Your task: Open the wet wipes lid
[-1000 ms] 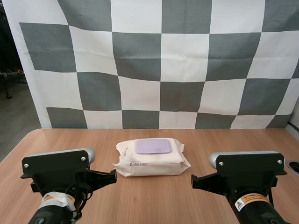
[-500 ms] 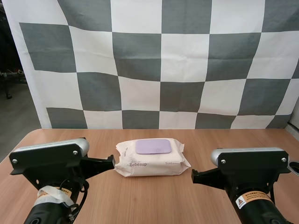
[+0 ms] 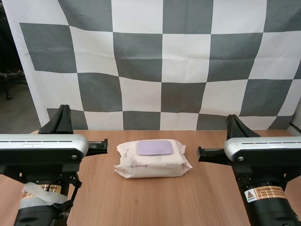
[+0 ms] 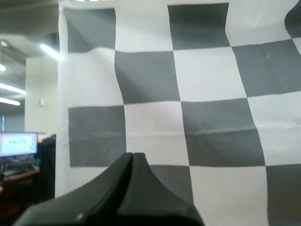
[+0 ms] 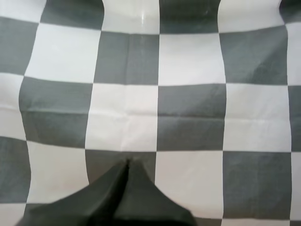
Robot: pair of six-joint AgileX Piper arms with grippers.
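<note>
Left arm (image 3: 42,150): near edge of the desk (image 3: 197,197), left of the pack, raised, level with the pack's left side in the high view.
Left fingers (image 4: 150,188): pressed together into one dark wedge, no gap, nothing between them; left wrist view has them pointing forward, off the desk.
Wet wipes pack (image 3: 153,162): white, lying flat at mid-desk between the two arms, apart from both, printed face toward the arms.
Lid (image 3: 154,147): lilac, rounded rectangle on top of the pack, lying flat and closed.
Right arm (image 3: 263,150): right of the pack, raised to about the same height as the left arm.
Right fingers (image 5: 141,193): closed tip to tip as one wedge, holding nothing.
</note>
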